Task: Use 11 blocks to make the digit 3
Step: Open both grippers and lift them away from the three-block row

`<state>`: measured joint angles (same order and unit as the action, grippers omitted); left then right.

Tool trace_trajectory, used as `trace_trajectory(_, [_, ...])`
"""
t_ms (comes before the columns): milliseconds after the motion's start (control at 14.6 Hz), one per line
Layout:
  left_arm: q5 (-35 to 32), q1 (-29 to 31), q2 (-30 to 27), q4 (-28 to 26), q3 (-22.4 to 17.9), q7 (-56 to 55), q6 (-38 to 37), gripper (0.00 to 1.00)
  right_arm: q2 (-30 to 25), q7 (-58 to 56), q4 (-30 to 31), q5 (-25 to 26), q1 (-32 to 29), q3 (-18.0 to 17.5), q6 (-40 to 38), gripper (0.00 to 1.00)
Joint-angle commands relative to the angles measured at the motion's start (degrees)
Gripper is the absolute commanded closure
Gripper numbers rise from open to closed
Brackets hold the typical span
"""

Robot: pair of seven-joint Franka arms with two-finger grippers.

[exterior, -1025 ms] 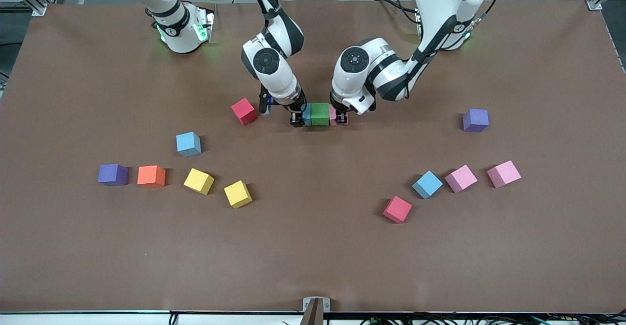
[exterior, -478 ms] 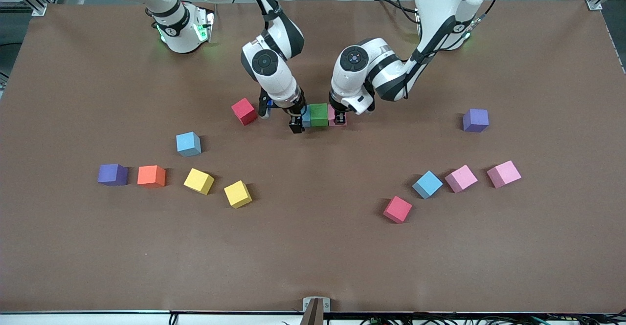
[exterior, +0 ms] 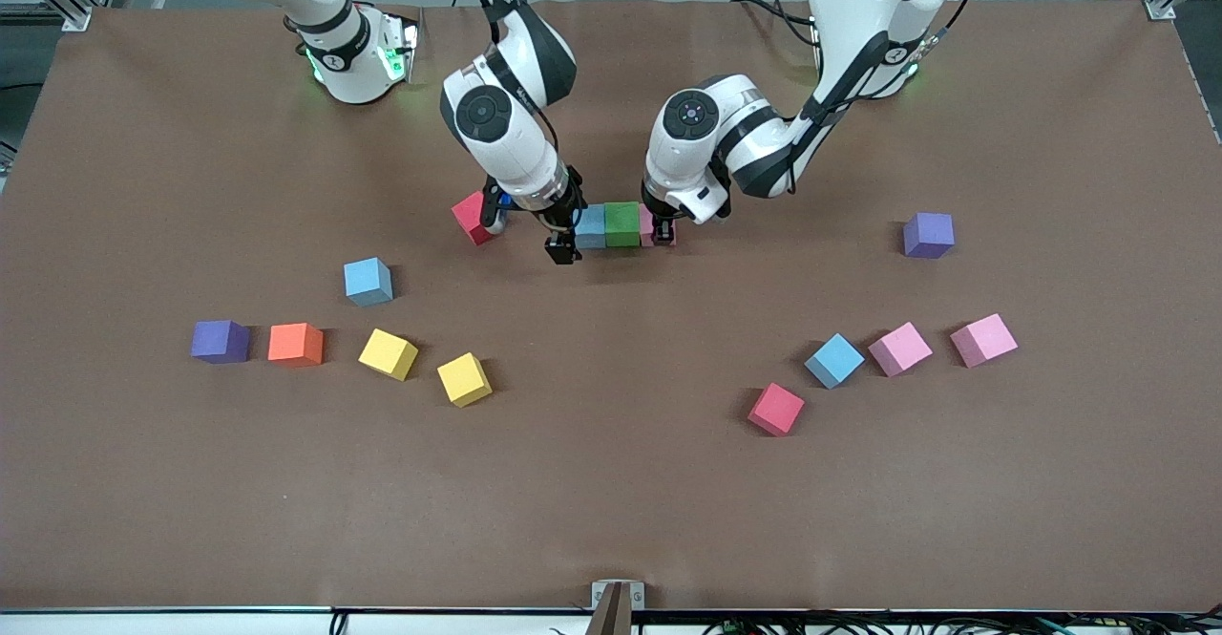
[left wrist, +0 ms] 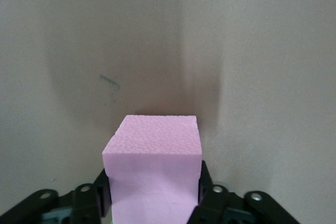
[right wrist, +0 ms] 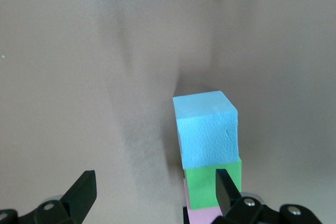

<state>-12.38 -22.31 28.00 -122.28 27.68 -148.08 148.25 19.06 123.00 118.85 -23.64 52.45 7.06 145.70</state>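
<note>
A short row of touching blocks lies mid-table: light blue (exterior: 590,226), green (exterior: 621,223), pink (exterior: 653,230). My left gripper (exterior: 665,232) is down at the pink block (left wrist: 152,166), its fingers (left wrist: 206,182) against both sides. Beside the light blue block (right wrist: 206,129), toward the right arm's end, my right gripper (exterior: 561,245) stands open and holds nothing. Its wrist view shows the green block (right wrist: 210,182) and part of the pink one (right wrist: 202,216). Loose blocks: red (exterior: 473,219), light blue (exterior: 368,281), orange (exterior: 295,344), yellow (exterior: 388,354), yellow (exterior: 464,379), red (exterior: 775,410), light blue (exterior: 833,360), pink (exterior: 899,349), pink (exterior: 982,340).
Two purple cubes lie apart, one (exterior: 220,341) beside the orange block at the right arm's end, the other (exterior: 928,235) toward the left arm's end. The right arm partly covers the red block next to the row.
My right gripper has let go of the light blue block, opened wide and drawn away toward the right arm's end. The left gripper has stayed at the pink block.
</note>
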Motion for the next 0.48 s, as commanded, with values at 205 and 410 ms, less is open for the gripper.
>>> trace_trajectory(205, [-1.33,-1.07,0.21,1.17,0.09,-0.28,0.02,0.0,-3.23,-0.39,1.3,0.08,-0.85,1.02,-0.15,0.0])
trace_trajectory(410, [-1.33,-0.81,-2.41,1.17,0.09,-0.01,-1.03,0.0,-3.95,-1.97,-0.27,11.55,-2.6,3.66,-4.26,0.0])
